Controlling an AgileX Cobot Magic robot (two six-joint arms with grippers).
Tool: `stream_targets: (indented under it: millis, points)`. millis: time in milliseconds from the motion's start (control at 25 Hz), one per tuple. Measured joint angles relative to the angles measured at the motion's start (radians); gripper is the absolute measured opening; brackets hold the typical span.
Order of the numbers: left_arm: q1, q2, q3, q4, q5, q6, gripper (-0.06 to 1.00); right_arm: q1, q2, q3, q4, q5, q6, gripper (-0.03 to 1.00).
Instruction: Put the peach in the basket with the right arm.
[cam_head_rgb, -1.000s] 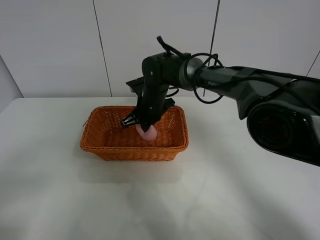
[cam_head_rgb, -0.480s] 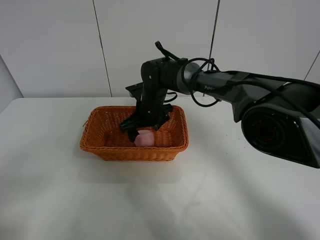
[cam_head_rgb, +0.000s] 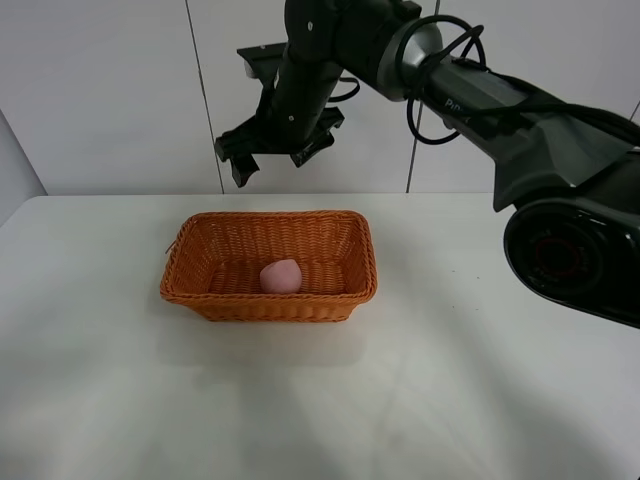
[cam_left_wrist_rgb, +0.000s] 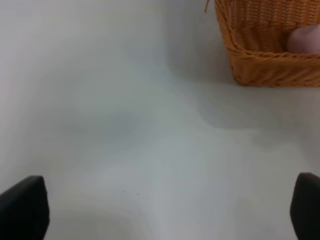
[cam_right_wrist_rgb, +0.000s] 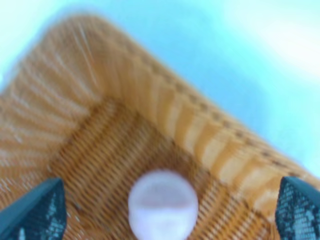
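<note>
The pink peach (cam_head_rgb: 281, 276) lies loose on the floor of the orange-brown wicker basket (cam_head_rgb: 200, 290), apart from any finger. My right gripper (cam_head_rgb: 268, 160) hangs open high above the basket's back rim, its black arm reaching in from the right. The right wrist view looks straight down on the peach (cam_right_wrist_rgb: 162, 206) inside the basket (cam_right_wrist_rgb: 190, 125), between the spread fingertips (cam_right_wrist_rgb: 35, 210). My left gripper (cam_left_wrist_rgb: 164, 209) is open over bare table, with the basket (cam_left_wrist_rgb: 265, 65) and a sliver of peach (cam_left_wrist_rgb: 306, 39) well ahead of it.
The basket stands on a white table (cam_head_rgb: 320, 400) in front of a pale panelled wall (cam_head_rgb: 110, 90). A bulky joint of the right arm (cam_head_rgb: 570, 250) shows at the right edge of the exterior view.
The right gripper has let go of the peach, which now rests on the basket floor. The gripper has risen out of the basket to well above its back rim.
</note>
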Motion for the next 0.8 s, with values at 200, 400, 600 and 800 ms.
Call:
stream_targets:
  millis: [200, 400, 600, 800]
  points:
    - [0.000, 0.000, 0.000, 0.000, 0.000, 0.000, 0.99, -0.006, 0.001, -0.006, 0.000, 0.007, 0.005, 0.64]
    - [0.000, 0.000, 0.000, 0.000, 0.000, 0.000, 0.99, -0.064, 0.003, 0.008, 0.001, 0.010, -0.007, 0.64]
    - [0.000, 0.000, 0.000, 0.000, 0.000, 0.000, 0.99, -0.194, 0.011, 0.008, 0.000, 0.009, -0.025, 0.64]
    - [0.000, 0.000, 0.000, 0.000, 0.000, 0.000, 0.99, -0.352, 0.014, 0.008, -0.004, 0.010, -0.037, 0.64]
